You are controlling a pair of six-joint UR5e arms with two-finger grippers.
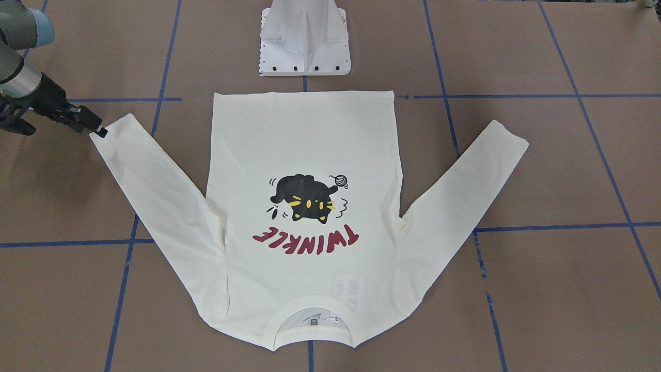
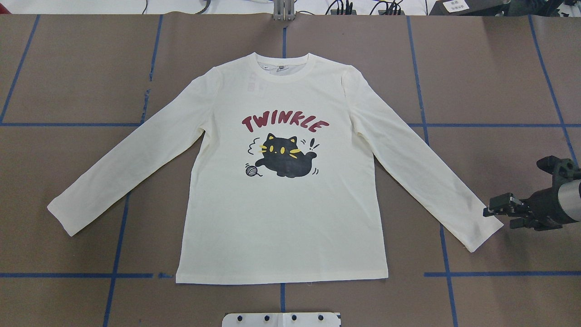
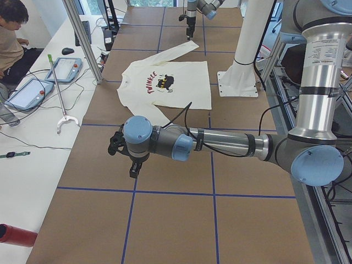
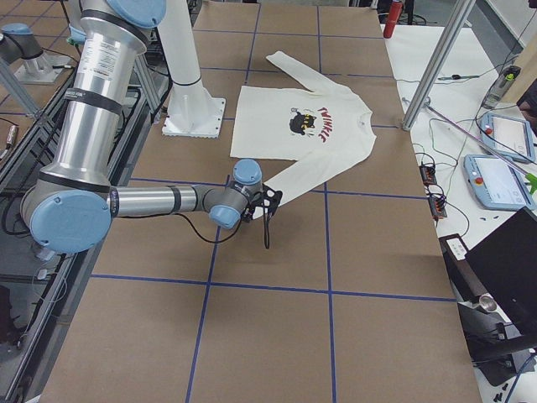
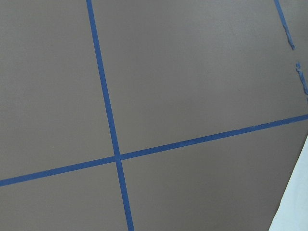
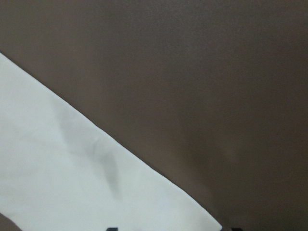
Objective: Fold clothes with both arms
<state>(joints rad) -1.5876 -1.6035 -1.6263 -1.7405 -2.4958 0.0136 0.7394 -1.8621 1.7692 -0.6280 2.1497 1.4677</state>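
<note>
Front-facing view first. The T-shirt (image 1: 304, 144) lies flat and print-up on the worktop (image 1: 568, 170) with both sleeves spread. No fold is made yet, so I judge we're at the first grasp. My right hand (image 1: 101, 131) sits at the tip of one cuff; touching or just short of it, I can't tell. The white pedestal base (image 1: 305, 41) stands just beyond the shirt's hem.

Overhead: the right hand is low beside that cuff, holding nothing. No hand shows near the opposite sleeve.

Left-side camera: the left hand (image 3: 117, 147) hovers off the near sleeve's end. Released or clenched, I cannot tell. An operator (image 3: 12, 27) sits well apart from the shirt.

Right-side camera: the right arm is stretched low toward its cuff.

Left wrist: blue tape lines (image 5: 107, 110) and a pale sliver, likely the sleeve.

Right wrist: the sleeve fills the lower corner. Two dark fingertips (image 6: 111, 229) stand apart, so that hand reads as released.

Next, I reckon both hands must pinch their cuffs and carry the sleeves across the body. Nothing lies on the shirt. The risk is catching only one layer.
</note>
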